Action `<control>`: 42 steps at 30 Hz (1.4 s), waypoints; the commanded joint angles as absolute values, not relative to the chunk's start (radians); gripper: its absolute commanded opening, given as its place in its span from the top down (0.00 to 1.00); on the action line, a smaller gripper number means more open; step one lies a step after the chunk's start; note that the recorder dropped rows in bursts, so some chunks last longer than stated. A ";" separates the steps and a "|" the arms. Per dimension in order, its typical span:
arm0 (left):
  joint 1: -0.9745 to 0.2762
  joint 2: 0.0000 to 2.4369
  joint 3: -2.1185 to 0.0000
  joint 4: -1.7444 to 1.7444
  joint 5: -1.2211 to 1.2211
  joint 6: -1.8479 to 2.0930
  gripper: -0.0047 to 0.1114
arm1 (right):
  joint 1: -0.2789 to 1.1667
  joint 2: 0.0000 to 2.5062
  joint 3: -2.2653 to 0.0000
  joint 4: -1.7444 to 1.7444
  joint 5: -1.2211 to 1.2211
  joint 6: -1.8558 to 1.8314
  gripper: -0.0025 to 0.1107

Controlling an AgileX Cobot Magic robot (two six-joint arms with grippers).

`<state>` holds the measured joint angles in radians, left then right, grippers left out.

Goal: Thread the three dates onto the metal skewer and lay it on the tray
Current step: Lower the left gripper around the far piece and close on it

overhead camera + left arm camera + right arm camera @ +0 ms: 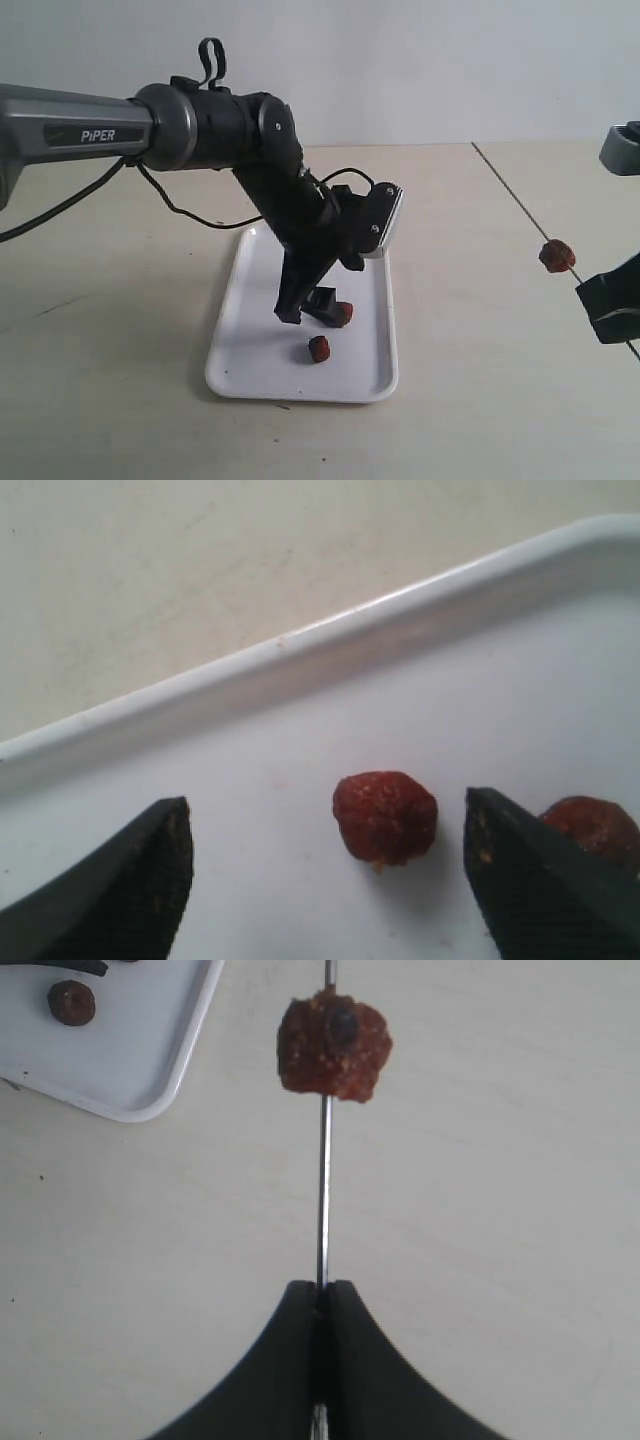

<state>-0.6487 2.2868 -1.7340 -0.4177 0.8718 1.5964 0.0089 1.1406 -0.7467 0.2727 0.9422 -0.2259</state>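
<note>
While left gripper (325,815) (spread wide) straddles a date (385,817), right gripper (320,1295) pinches skewer (323,1190).

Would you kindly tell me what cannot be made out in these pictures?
Right wrist view: tip of the metal skewer, cut off by the top edge.
Left wrist view: second date, half hidden behind the left gripper.
Exterior view: right gripper, cut off by the right edge.
</note>
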 commanded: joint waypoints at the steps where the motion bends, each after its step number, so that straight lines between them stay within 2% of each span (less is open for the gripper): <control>1: -0.652 2.296 -1.732 -0.398 0.861 1.600 0.34 | 0.004 1.131 -0.744 0.281 0.939 -0.226 0.98; 6: -0.652 2.296 -1.732 -0.400 0.857 1.600 0.37 | 0.004 1.131 -0.744 0.281 0.937 -0.226 0.98; 42: -0.652 2.316 -1.732 -0.423 0.847 1.600 0.37 | 0.004 1.131 -0.744 0.287 0.935 -0.226 0.98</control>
